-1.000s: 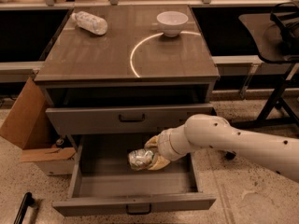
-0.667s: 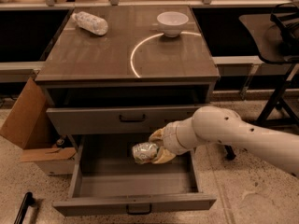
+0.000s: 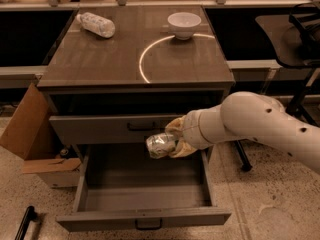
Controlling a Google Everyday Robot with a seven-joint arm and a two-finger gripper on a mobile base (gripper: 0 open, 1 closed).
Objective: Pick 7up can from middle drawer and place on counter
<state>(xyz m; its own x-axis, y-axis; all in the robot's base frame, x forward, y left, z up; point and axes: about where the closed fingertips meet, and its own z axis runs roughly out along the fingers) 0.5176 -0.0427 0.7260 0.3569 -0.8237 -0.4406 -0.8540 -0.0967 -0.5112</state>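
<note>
While the gripper [image 3: 173, 143] is clamped on the can [image 3: 160, 145] — held sideways above the open drawer [image 3: 145, 219], level with the closed drawer [image 3: 95, 130] front — a straight lift could knock it against the counter [image 3: 100, 59] lip and loosen it.

7up can [image 3: 160, 145] gripped sideways by claw [image 3: 171, 140], above open middle drawer [image 3: 145, 189], below counter [image 3: 100, 59].

Glossy counter [image 3: 100, 59], matt metal drawer [image 3: 140, 184], shiny, perhaps metallic 7up can [image 3: 160, 145] in smooth pale jaws above it.
</note>
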